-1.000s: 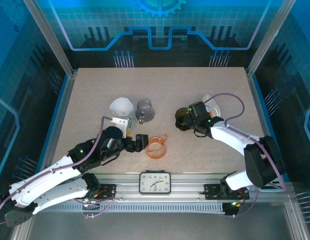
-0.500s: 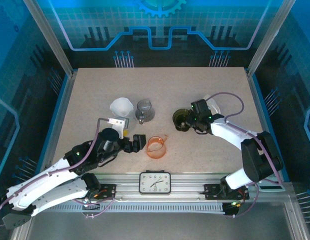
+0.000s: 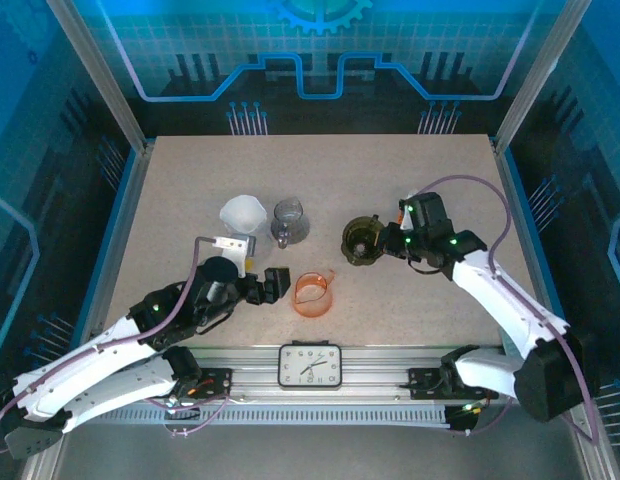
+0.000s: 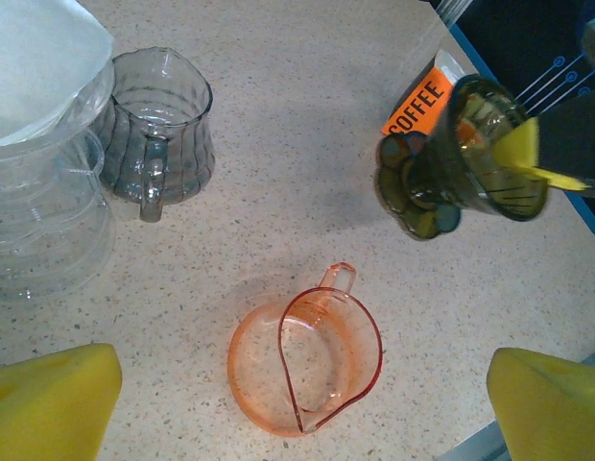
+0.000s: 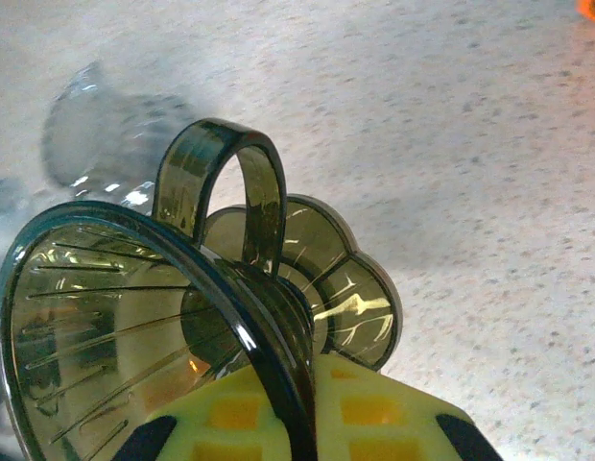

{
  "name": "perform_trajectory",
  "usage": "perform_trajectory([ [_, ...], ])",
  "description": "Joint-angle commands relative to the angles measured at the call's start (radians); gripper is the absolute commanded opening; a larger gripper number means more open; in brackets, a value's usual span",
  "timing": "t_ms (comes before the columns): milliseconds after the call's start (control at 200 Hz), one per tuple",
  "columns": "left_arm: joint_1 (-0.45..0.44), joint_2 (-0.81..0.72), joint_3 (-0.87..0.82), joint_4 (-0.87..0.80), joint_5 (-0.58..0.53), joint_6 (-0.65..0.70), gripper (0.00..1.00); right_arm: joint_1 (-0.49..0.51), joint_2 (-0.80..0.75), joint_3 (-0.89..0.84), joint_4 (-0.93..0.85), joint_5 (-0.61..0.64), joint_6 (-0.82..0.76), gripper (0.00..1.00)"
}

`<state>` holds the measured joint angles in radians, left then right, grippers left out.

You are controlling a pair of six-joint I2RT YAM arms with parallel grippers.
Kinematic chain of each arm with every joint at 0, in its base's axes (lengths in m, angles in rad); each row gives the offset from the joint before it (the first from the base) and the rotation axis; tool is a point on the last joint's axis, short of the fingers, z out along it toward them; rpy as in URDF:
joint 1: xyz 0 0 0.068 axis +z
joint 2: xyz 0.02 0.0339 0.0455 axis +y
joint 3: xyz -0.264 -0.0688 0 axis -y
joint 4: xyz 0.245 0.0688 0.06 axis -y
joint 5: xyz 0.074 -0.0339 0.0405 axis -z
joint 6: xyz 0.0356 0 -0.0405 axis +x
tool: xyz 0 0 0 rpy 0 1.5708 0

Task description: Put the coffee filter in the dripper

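Top external view is showing the right gripper (image 3: 383,243) pinching the rim of the dripper (image 3: 361,238) at the right of the speckled, stone-look table (image 3: 320,165). The dripper is a dark, smoky-green, see-through cone. In the right wrist view thin ribs are running down its inner wall, a rounded loop handle is arching over its side, and a scalloped, flower-shaped base is spreading under the cone. Its thin wall is sitting clamped between the 2 yellow pads (image 5: 365,408). In the left wrist view the dripper is hanging tilted, with its mouth turning toward the right and its base toward the left, and an orange coffee packet (image 4: 419,100) is standing in a clear container behind it. The coffee filter (image 3: 243,212), a white paper cone with a matte surface, is sitting at the left of the table in the mouth of a clear glass vessel (image 4: 43,226), well apart from the dripper. Just beside it a small, ribbed, clear glass jug (image 3: 288,222) with a handle is standing upright. Nearer the arms, an orange see-through plastic cup (image 3: 314,293) with a spout and a small loop handle is resting upright. The left gripper (image 3: 280,284) is hovering near that cup with its fingers spread wide and holding nothing. A rectangular clock (image 3: 310,364) is lying at the near edge.
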<state>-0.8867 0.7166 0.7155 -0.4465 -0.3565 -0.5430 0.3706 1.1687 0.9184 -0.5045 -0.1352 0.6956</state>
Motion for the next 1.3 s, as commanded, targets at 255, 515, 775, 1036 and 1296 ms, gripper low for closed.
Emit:
perform_trajectory([
  [255, -0.003, -0.025, 0.004, -0.047, -0.058, -0.022, 0.99, 0.246, 0.082, 0.219, -0.206, -0.141, -0.076, 0.00],
  [515, -0.003, -0.052, -0.013, -0.068, -0.065, -0.034, 0.99, 0.345, 0.213, 0.285, -0.217, -0.111, -0.077, 0.00],
  [775, -0.003, -0.068, -0.023, -0.071, -0.073, -0.033, 0.99, 0.382, 0.294, 0.318, -0.222, -0.074, -0.096, 0.00],
  [1036, -0.003, -0.067, -0.034, -0.067, -0.068, -0.034, 0.99, 0.405, 0.339, 0.342, -0.245, -0.035, -0.116, 0.00],
  [1296, -0.003, -0.067, -0.034, -0.061, -0.073, -0.026, 0.99, 0.412, 0.367, 0.334, -0.221, -0.029, -0.113, 0.01],
])
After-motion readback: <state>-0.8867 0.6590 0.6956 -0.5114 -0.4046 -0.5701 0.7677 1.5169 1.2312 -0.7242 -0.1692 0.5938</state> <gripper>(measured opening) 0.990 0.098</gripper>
